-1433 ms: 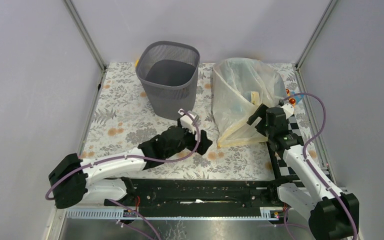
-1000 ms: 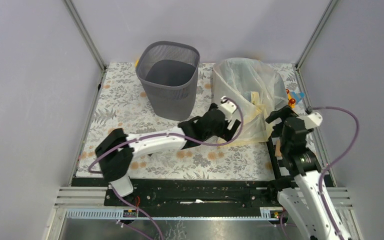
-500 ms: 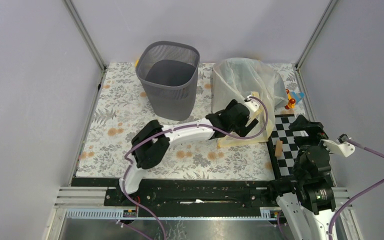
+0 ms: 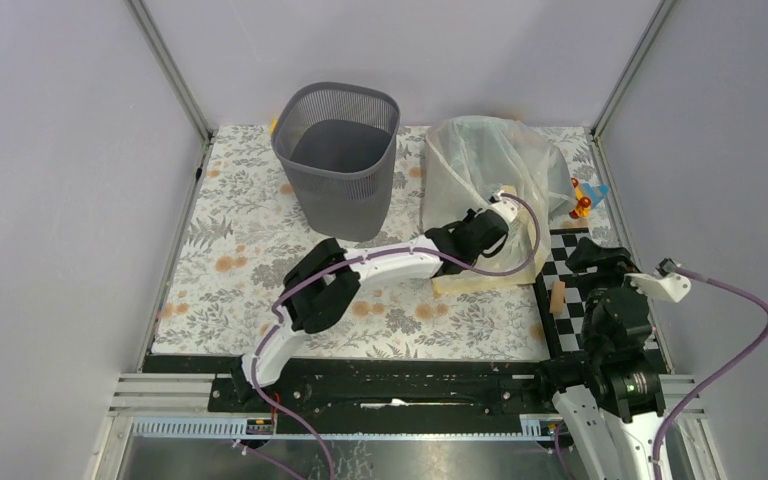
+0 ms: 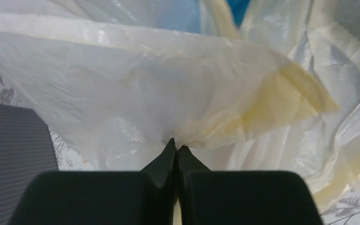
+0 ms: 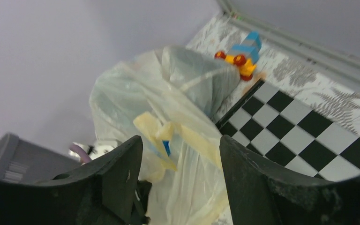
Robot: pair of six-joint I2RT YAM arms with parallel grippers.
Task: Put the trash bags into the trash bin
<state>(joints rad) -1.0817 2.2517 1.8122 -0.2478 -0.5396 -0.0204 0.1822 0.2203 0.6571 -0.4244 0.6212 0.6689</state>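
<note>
One bag [image 4: 480,165]: pale, see-through and only loosely filled, it sits on the table [image 4: 240,230] just to the right of the bin and is not yet inside it. I see no second bag.
Bin [image 4: 338,160]: it stands upright near the back of the table with its mouth facing up, so a lifted bag could go straight down into it.
Left pincer [image 5: 176,149]: pressed together on a thin fold of the bag. The plastic puckers where the fingertips [image 5: 166,154] meet. The pinch seems to be taken on the bag's near side, probably to gather loose plastic into a handle.
Reach: the left pincer comes across to the bag from the bin's side, which should make for a short carry over the rim.
Right pincer [image 6: 180,145]: spread, with nothing between its fingers [image 6: 117,164]. It hangs over the checkered board [image 4: 580,290], apart from the bag, and is on the move, its fingers closing.
Step in hand: the grip is made, and lifting looks like the next move.
Risk: a pinch on such thin plastic may slip or tear under the load. The bag also looks about as wide as the bin's mouth, so it could catch on the rim.
Nearby: a small toy [image 4: 585,197] lies beside the bag at the right edge and is no part of the job.
</note>
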